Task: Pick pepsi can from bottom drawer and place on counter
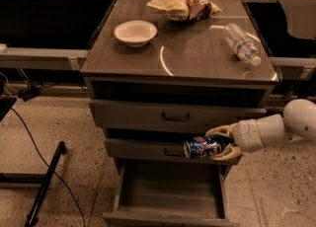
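Note:
The pepsi can (pixel 200 147) is dark blue and lies sideways in my gripper (pixel 217 143), held in front of the middle drawer, well above the floor of the bottom drawer (pixel 170 191). The gripper's two pale fingers (pixel 220 131) close on the can from above and below, and the white arm reaches in from the right. The bottom drawer is pulled open and its flat floor shows nothing in it. The counter (pixel 187 53) is the glossy grey-brown top of the cabinet, above the can.
On the counter stand a white bowl (pixel 135 32) at the left, a crumpled chip bag (pixel 183 6) at the back and a clear water bottle (pixel 241 43) lying at the right. Two upper drawers (pixel 175 116) are shut. A black cable and stand (pixel 42 186) lie on the floor at the left.

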`<action>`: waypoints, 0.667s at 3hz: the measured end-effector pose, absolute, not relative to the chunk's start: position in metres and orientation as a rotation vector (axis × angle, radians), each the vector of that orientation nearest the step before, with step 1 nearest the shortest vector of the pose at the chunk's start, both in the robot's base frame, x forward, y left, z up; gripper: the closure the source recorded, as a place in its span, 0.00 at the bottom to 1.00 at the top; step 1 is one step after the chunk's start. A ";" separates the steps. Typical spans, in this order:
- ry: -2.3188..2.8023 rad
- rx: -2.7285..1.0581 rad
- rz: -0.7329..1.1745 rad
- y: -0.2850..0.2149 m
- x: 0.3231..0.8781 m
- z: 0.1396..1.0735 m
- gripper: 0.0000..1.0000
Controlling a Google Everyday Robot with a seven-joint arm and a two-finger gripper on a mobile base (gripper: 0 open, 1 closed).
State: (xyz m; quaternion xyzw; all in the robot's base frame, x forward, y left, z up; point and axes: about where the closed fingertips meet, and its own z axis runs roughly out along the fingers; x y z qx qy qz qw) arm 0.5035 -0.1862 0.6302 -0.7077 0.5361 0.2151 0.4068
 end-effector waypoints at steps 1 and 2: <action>1.386 -1.770 0.505 -0.210 0.510 0.678 1.00; 1.384 -1.772 0.502 -0.210 0.511 0.681 1.00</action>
